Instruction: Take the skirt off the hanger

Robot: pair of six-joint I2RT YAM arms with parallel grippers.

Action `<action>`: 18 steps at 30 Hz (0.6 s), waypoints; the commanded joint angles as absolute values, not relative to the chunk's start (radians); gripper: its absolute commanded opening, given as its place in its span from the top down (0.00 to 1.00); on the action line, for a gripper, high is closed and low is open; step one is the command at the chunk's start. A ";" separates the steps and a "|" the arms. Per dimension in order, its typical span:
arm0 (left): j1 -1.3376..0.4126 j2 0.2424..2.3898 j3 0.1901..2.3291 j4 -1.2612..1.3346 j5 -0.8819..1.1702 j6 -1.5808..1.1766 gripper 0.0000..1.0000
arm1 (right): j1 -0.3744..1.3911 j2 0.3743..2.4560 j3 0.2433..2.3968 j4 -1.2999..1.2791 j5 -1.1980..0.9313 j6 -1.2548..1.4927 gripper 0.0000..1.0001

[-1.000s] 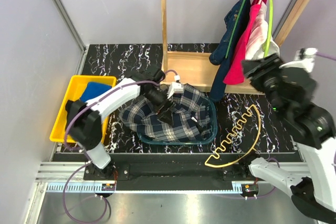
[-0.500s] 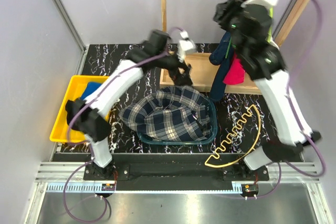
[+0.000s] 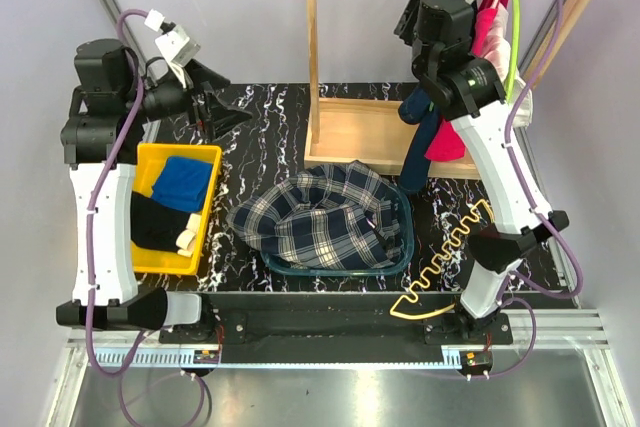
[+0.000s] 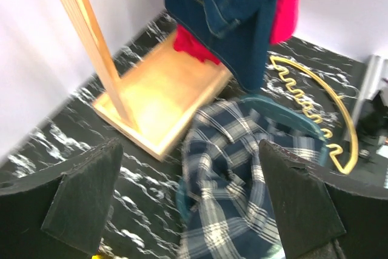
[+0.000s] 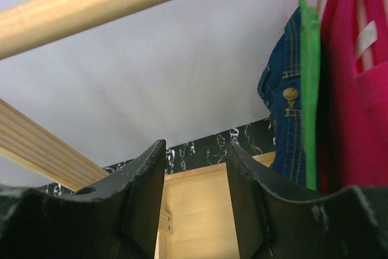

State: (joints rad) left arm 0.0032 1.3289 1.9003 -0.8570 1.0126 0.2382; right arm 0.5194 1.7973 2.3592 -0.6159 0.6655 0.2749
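The tartan skirt (image 3: 320, 215) lies crumpled in and over a teal basket (image 3: 405, 247) at the table's middle; it also shows in the left wrist view (image 4: 242, 174). The yellow half-moon hanger (image 3: 468, 257) lies bare on the table right of the basket, and shows in the left wrist view (image 4: 315, 98). My left gripper (image 3: 215, 107) is raised high at the far left, open and empty (image 4: 191, 204). My right gripper (image 3: 412, 22) is raised near the rack's top bar, open and empty (image 5: 195, 168).
A wooden clothes rack (image 3: 360, 132) stands at the back with a navy denim garment (image 3: 432, 107), a red garment (image 3: 480, 57) and a green hanger (image 3: 515, 37). A yellow bin (image 3: 205, 159) with clothes sits at the left.
The left arm let go of the skirt, rose and swung back to the far left. The right arm swung up to the rack's top. The skirt and hanger have stayed put.
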 commanded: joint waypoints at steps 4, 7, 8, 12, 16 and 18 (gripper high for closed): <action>0.031 1.331 1.812 -0.913 1.098 0.203 0.01 | 0.505 1.721 2.378 -0.606 0.799 0.173 0.47; 0.031 1.335 1.812 -0.907 1.101 0.186 0.01 | 0.477 1.720 2.350 -0.604 0.804 0.153 0.46; 0.031 1.333 1.815 -0.902 1.103 0.180 0.01 | 0.457 1.715 2.332 -0.603 0.801 0.159 0.46; 0.029 1.328 1.807 -0.891 1.097 0.175 0.01 | 0.400 1.718 2.309 -0.604 0.778 0.175 0.46; 0.029 1.315 1.801 -0.884 1.085 0.179 0.01 | 0.354 1.739 2.301 -0.607 0.721 0.199 0.46; 0.031 1.305 1.792 -0.879 1.081 0.183 0.01 | 0.347 1.762 2.309 -0.615 0.692 0.204 0.47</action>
